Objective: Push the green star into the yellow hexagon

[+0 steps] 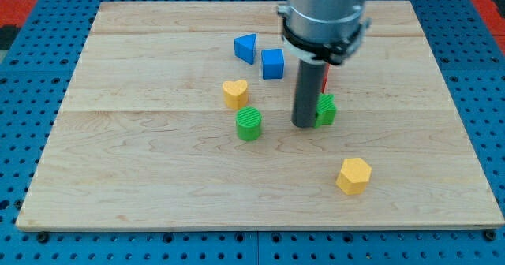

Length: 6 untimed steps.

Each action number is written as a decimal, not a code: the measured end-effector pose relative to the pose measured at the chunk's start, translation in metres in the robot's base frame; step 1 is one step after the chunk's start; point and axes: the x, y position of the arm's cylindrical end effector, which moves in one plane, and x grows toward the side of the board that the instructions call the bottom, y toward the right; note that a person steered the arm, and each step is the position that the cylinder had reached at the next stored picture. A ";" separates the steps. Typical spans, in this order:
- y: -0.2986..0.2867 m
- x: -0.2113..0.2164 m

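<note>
The green star (pixel 326 110) sits right of the board's middle, partly hidden behind my rod. My tip (pixel 304 125) rests on the board, touching or nearly touching the star's left side. The yellow hexagon (pixel 353 176) lies toward the view's bottom right, below and a little right of the star, well apart from it.
A green cylinder (pixel 249 124) stands left of my tip. A yellow heart (pixel 234 93) is above it. A blue triangle (pixel 246 47) and a blue cube (pixel 272 63) lie toward the view's top. A red block (pixel 324 79) peeks out behind the rod. The wooden board (pixel 118 178) is edged by blue pegboard.
</note>
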 end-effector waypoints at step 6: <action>0.018 0.014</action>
